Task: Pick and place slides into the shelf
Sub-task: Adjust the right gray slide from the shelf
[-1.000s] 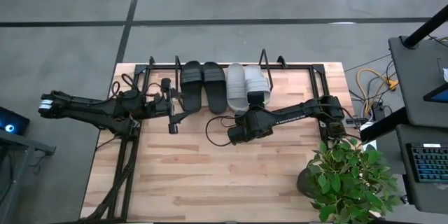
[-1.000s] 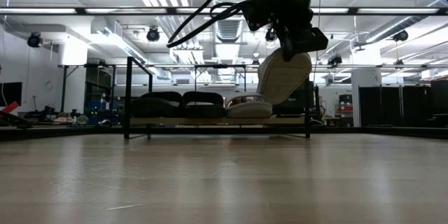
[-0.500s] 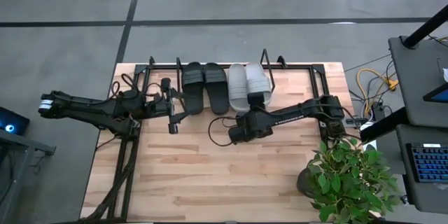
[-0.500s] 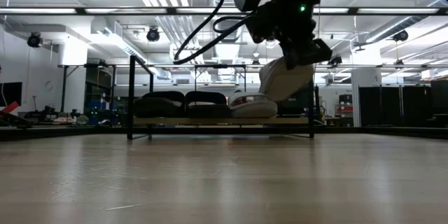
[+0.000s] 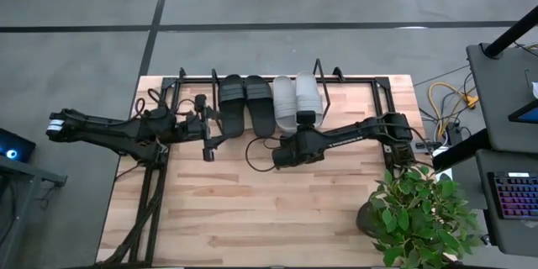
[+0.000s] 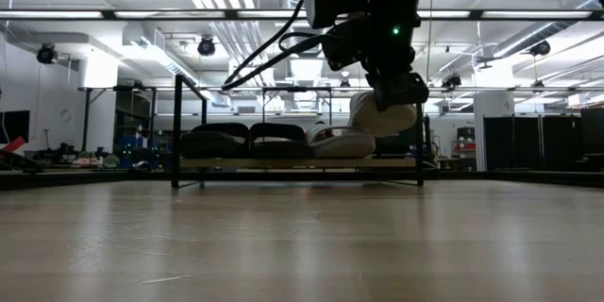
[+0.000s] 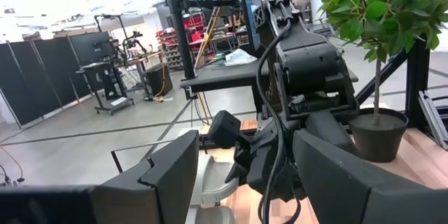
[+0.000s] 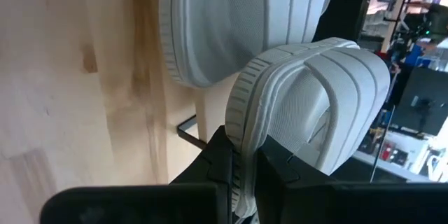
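Three slides sat in shelf (image 5: 349,79) | left gripper (image 5: 208,126) waited, fingers wide, empty | right gripper (image 5: 306,118) pinched fourth, light grey slide (image 5: 308,94), now lowered from steep tilt into last slot; release remained.

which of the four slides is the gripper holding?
The light grey slide nearest the shelf's right end, pinched at its heel by the right gripper. The other three lie free.

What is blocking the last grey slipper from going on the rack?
Nothing visible. The right pincer grips the light grey slide sandal over the last free spot on the black wire-frame shelf, beside its twin.
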You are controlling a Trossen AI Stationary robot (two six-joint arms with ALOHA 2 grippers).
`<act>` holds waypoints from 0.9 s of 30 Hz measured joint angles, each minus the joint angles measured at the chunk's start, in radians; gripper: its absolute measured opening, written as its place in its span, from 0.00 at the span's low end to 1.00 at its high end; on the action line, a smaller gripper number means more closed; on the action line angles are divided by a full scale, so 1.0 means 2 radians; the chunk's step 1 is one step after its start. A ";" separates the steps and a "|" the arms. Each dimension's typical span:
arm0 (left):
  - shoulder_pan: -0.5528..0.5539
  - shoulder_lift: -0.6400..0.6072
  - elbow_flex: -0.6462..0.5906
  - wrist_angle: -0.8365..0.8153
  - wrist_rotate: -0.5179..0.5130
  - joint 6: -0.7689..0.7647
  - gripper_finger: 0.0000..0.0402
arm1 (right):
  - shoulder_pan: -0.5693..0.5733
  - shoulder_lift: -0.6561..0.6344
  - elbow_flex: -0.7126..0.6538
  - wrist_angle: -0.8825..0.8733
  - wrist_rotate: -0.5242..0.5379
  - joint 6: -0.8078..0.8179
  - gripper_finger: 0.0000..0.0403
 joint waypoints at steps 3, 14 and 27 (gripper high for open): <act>0.000 0.005 0.000 0.005 0.001 0.000 0.54 | 0.000 -0.001 0.002 0.000 -0.001 0.005 0.04; 0.000 0.070 0.000 0.002 -0.001 0.001 0.54 | 0.000 -0.002 0.002 0.002 -0.001 0.022 0.04; 0.001 0.234 0.000 0.003 -0.001 0.001 0.54 | -0.001 -0.005 0.002 -0.002 -0.001 0.035 0.04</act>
